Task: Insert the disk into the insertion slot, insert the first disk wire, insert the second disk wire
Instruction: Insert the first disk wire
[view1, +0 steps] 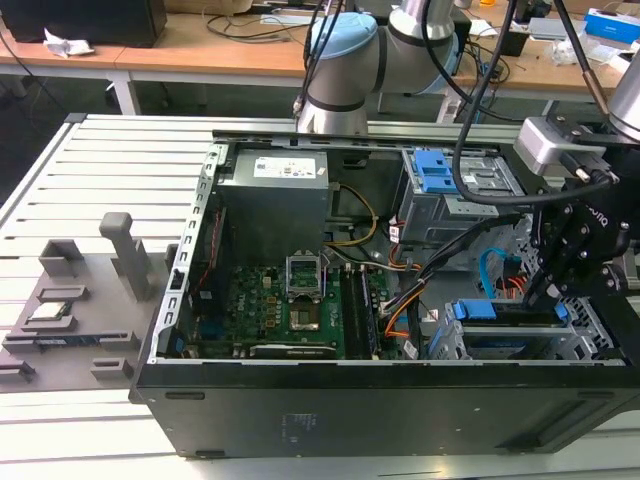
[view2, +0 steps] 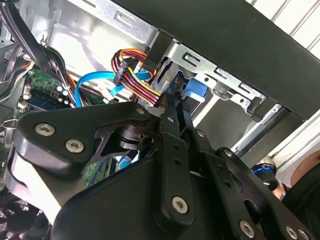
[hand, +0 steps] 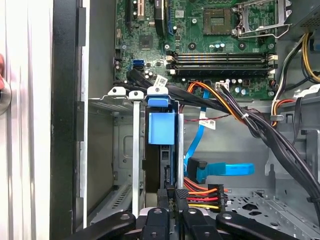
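The disk (hand: 161, 127), framed by its bright blue carrier, stands on edge inside the insertion slot (hand: 125, 150), a low grey cage at the case's front corner; the exterior view shows the disk (view1: 505, 312) seated there. My gripper (hand: 173, 196) is at the disk's rear end, shut on the black plug of the first disk wire (hand: 200, 195), whose orange, red and yellow strands run off sideways. In the second wrist view the gripper (view2: 172, 107) meets that bundle (view2: 137, 77) beside the blue carrier. The second disk wire (hand: 225, 169), a light blue flat cable, lies loose beside the disk, plug free.
A thick black cable bundle (hand: 260, 130) crosses just behind the cage. The motherboard (view1: 290, 300) fills the case's middle, the power supply (view1: 285, 195) the back. A taller cage with blue latches (view1: 440, 170) stands behind the gripper. The black case wall (hand: 65, 125) runs close alongside the slot.
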